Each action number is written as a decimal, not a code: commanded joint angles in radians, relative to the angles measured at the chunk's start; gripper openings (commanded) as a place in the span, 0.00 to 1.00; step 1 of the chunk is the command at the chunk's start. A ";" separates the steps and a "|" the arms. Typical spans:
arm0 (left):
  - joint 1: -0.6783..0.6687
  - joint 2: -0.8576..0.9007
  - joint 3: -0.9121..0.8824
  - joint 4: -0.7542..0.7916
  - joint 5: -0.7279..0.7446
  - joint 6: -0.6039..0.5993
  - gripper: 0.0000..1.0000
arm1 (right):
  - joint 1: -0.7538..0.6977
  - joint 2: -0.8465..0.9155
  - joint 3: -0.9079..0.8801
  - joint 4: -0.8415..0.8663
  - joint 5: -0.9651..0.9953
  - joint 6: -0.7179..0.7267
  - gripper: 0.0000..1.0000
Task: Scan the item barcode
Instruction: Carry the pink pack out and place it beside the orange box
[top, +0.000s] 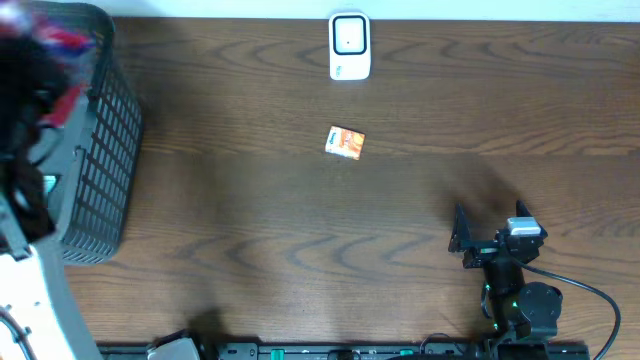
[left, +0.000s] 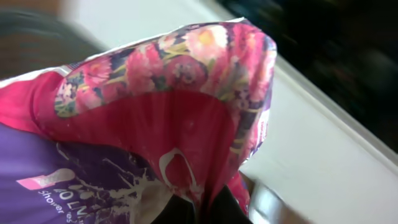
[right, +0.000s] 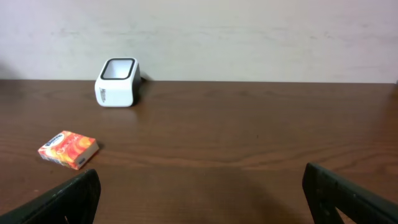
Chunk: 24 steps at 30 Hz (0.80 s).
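In the left wrist view a soft pouch (left: 155, 118), pink with a flower print and a purple label, fills most of the picture. My left gripper (left: 202, 208) is shut on its lower pink edge. No barcode shows on it. From overhead, that arm is a dark blur over the black mesh basket (top: 105, 170) at the far left. A white scanner (top: 349, 45) stands at the back middle of the table, also in the right wrist view as the scanner (right: 117, 83). My right gripper (top: 468, 238) rests open near the front right, with nothing between its fingers (right: 68, 199).
A small orange box (top: 345, 142) lies flat in front of the scanner; the right wrist sees the box (right: 68, 149) to its left. The blurred red and dark shapes over the basket are the pouch and my left arm. A pale wall runs behind the table's far edge.
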 joint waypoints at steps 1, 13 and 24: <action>-0.148 0.025 0.006 0.016 0.145 0.118 0.07 | -0.006 -0.006 -0.004 -0.001 -0.003 -0.010 0.99; -0.523 0.375 -0.020 0.024 -0.037 0.393 0.07 | -0.006 -0.006 -0.004 -0.001 -0.003 -0.010 0.99; -0.634 0.776 -0.020 0.069 -0.118 0.388 0.08 | -0.006 -0.006 -0.004 -0.001 -0.003 -0.010 0.99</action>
